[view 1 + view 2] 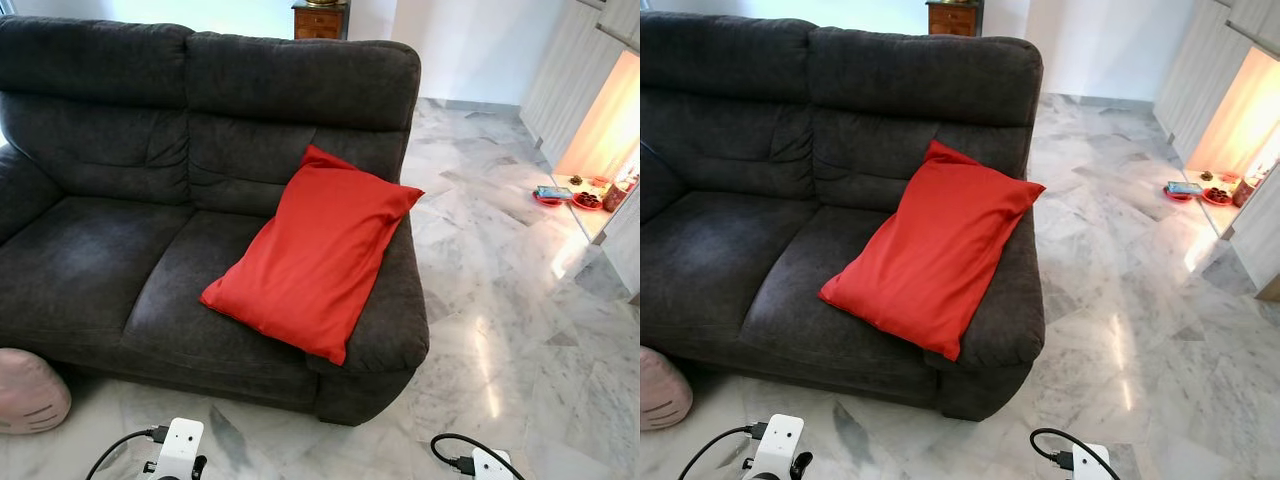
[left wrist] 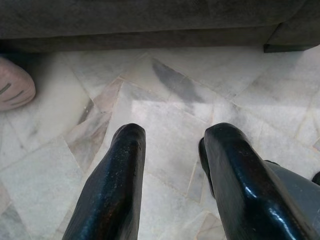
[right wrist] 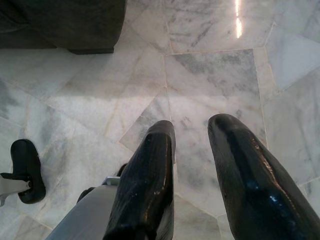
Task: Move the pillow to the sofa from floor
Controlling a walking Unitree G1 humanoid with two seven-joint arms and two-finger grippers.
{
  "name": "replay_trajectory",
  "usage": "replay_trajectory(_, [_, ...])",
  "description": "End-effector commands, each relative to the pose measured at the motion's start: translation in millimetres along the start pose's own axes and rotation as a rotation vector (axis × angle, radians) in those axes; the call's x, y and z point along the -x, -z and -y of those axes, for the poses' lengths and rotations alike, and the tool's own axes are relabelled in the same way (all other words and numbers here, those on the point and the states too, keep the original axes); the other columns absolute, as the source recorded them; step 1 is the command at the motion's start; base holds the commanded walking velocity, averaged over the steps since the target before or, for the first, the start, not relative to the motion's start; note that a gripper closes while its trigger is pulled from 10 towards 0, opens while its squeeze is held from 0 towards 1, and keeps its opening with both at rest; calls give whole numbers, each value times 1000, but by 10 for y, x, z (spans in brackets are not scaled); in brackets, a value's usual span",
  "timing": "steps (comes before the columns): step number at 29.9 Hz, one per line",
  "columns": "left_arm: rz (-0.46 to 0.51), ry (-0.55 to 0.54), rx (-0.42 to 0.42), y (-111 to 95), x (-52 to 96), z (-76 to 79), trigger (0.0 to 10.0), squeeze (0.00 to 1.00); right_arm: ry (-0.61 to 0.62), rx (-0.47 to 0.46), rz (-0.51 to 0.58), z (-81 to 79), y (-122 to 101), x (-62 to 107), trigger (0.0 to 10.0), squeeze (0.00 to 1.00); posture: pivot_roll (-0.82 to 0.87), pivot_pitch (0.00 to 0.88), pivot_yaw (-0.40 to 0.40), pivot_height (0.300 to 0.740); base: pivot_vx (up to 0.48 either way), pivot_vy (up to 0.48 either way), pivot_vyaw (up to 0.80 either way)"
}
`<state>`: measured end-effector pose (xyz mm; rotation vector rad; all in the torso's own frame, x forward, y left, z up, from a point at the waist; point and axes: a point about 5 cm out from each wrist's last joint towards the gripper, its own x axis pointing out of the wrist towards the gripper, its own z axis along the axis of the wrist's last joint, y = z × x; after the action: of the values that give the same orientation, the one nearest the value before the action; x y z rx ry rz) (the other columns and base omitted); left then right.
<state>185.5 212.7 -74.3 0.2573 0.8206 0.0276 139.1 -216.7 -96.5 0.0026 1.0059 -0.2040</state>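
pillow lies on sofa

Red pillow: rectangular, smooth fabric, plump. Lies tilted on the dark grey sofa, on the right-hand seat cushion. Upper corner leans against the backrest; right edge rests over the right armrest; lower corner is near the seat's front edge.

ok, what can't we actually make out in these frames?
- Pink pillow: cut by the left edge in the eye views; only a sliver in the left wrist view.
- Items on the tray by the lit cabinet: too small to identify.
- Wooden cabinet: hidden behind the sofa back and cut by the top edge.
- Red pillow: its underside, hidden against the sofa.
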Motion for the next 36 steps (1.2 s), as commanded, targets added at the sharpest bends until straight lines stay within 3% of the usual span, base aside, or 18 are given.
replay_trajectory(1, [-29, 6, 2, 51, 9, 20, 10000, 0, -4, 1, 1, -3, -4, -1, 10000, 0, 7, 0, -60, 740, 0, 304, 0])
replay_trajectory(36, [-96, 14, 3, 207, 51, 39, 10000, 0, -47, 3, -21, -93, -15, -11, 10000, 0, 7, 0, -55, 740, 0, 305, 0])
